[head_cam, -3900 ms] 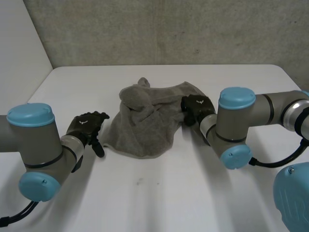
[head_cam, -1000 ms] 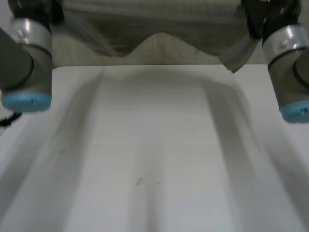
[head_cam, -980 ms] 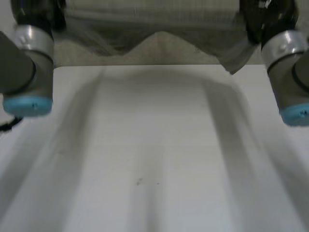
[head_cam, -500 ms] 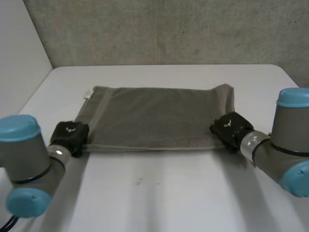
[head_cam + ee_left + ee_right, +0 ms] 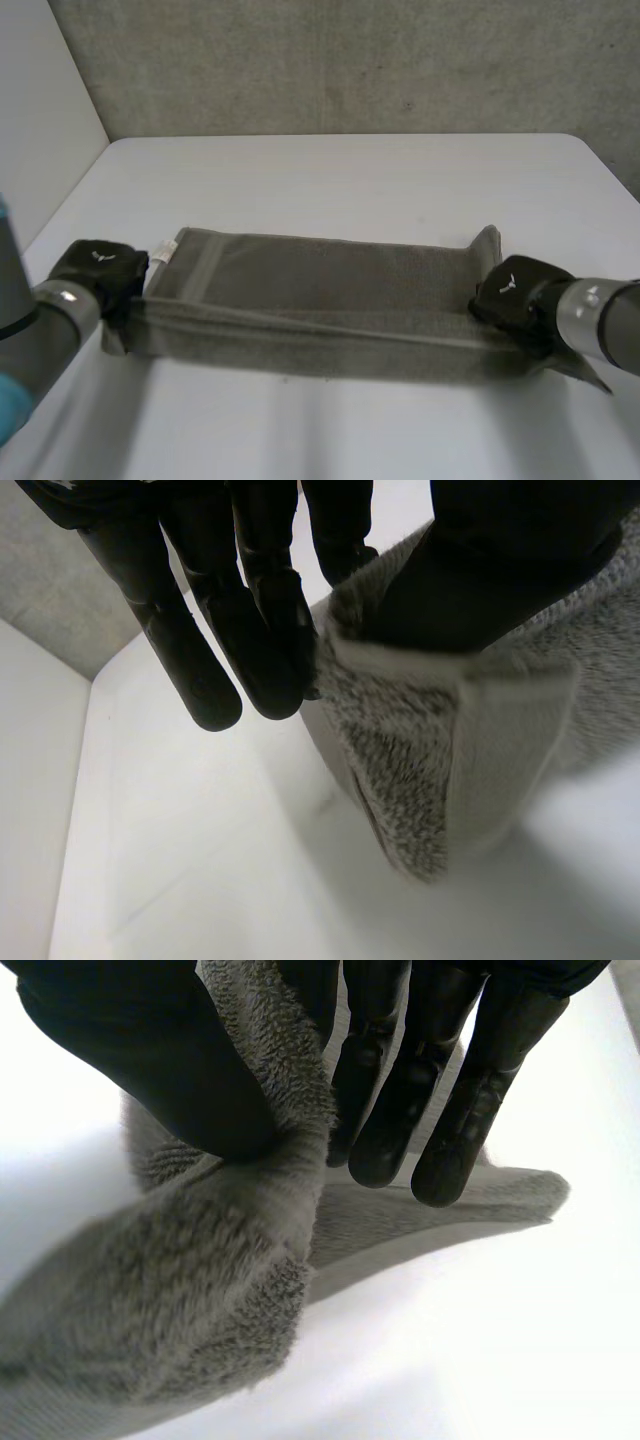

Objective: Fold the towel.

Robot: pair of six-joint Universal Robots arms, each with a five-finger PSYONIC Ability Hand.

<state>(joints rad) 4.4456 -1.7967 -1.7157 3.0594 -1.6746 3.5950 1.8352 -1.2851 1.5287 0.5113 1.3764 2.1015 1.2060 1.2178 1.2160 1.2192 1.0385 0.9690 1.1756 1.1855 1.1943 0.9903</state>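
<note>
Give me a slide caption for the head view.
A grey towel spread across the white table, left hand and right hand each pinching a near corner.

The near corners of the towel (image 5: 320,290) are covered by the left hand (image 5: 100,272) and the right hand (image 5: 515,290); both arms are cut off at the head view's side edges.

Left hand (image 5: 100,272) and right hand (image 5: 515,290) sit low, well apart, fingers (image 5: 262,630) and thumb pinching the towel (image 5: 330,282)
</note>
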